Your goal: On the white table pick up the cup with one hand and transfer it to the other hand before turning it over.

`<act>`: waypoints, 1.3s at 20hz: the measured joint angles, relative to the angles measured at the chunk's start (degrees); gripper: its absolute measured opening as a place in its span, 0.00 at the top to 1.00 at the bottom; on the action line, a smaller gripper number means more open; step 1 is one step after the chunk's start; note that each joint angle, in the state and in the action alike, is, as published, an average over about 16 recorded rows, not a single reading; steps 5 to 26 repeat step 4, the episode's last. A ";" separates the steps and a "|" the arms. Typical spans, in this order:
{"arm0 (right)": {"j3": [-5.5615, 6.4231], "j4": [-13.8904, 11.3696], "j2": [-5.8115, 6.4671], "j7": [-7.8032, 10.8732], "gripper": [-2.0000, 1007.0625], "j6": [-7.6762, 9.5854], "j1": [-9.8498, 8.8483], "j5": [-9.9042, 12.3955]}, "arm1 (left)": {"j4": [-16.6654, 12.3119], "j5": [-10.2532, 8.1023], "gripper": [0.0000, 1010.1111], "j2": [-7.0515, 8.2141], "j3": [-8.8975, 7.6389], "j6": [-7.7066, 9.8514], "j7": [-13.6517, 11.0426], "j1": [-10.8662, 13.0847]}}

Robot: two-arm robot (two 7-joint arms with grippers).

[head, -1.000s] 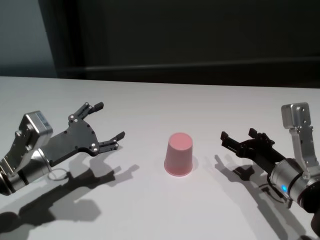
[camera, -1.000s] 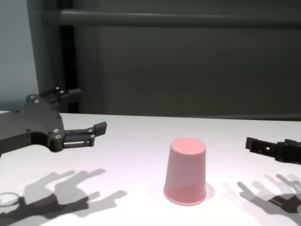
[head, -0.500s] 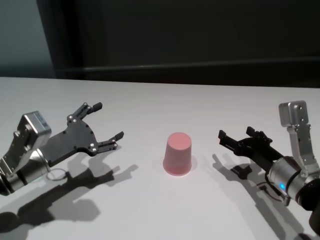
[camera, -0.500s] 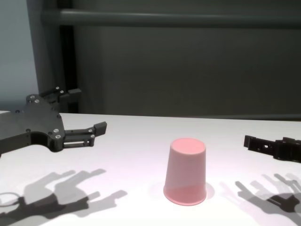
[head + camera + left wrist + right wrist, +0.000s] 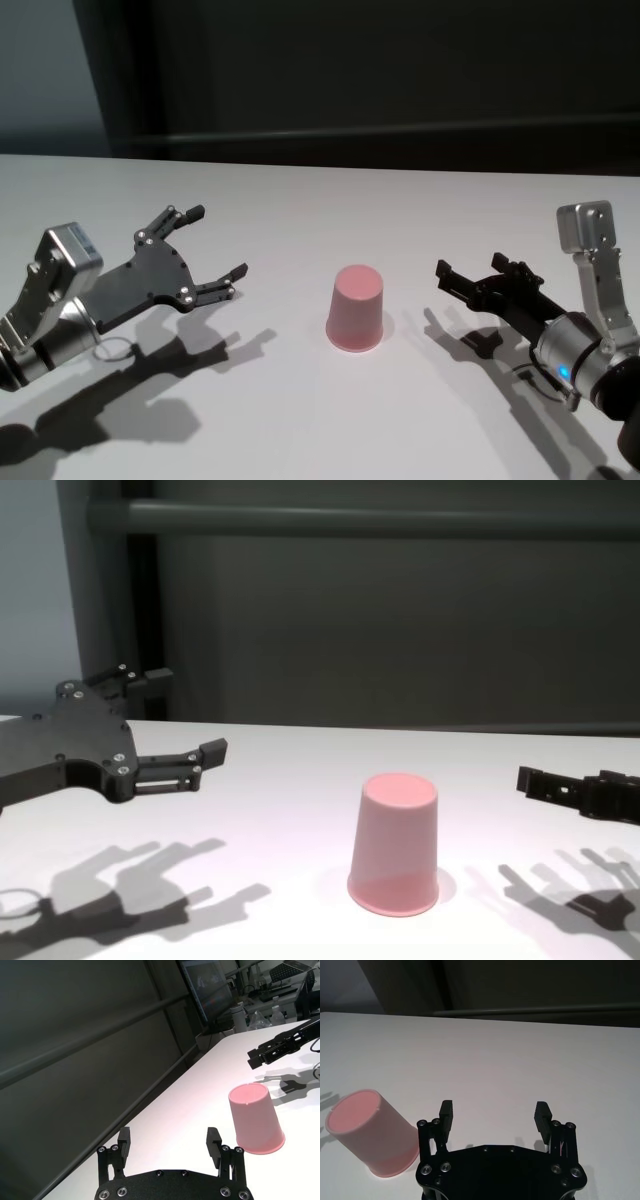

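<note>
The salmon-pink cup (image 5: 356, 310) stands upside down, base up, near the middle of the white table (image 5: 320, 200). It also shows in the chest view (image 5: 395, 845), the left wrist view (image 5: 255, 1119) and the right wrist view (image 5: 372, 1132). My left gripper (image 5: 218, 241) is open and empty, hovering to the cup's left, clear of it; it also shows in the left wrist view (image 5: 169, 1136). My right gripper (image 5: 470, 268) is open and empty, low over the table to the cup's right, with a gap between them; it also shows in the right wrist view (image 5: 494, 1108).
A dark wall with a horizontal rail (image 5: 380, 520) runs behind the table's far edge. Both arms cast shadows on the tabletop (image 5: 130, 880). A monitor and clutter (image 5: 210, 982) stand beyond the table in the left wrist view.
My right gripper has edged slightly toward the cup. The left gripper and the cup have not moved.
</note>
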 joint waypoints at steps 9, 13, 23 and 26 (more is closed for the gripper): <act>-0.02 0.01 0.01 0.02 0.01 0.00 0.03 0.01 | 0.00 0.00 0.01 0.00 0.00 0.00 0.00 0.00; -0.02 0.01 0.01 0.02 0.01 0.00 0.03 0.01 | 0.00 0.00 0.01 0.00 0.00 0.00 0.00 0.00; -0.02 0.01 0.01 0.02 0.01 0.00 0.03 0.01 | 0.00 0.00 0.01 0.00 0.00 0.00 0.00 0.00; -0.02 0.01 0.01 0.02 0.01 0.00 0.03 0.01 | 0.00 0.00 0.01 0.00 0.00 0.00 0.00 0.00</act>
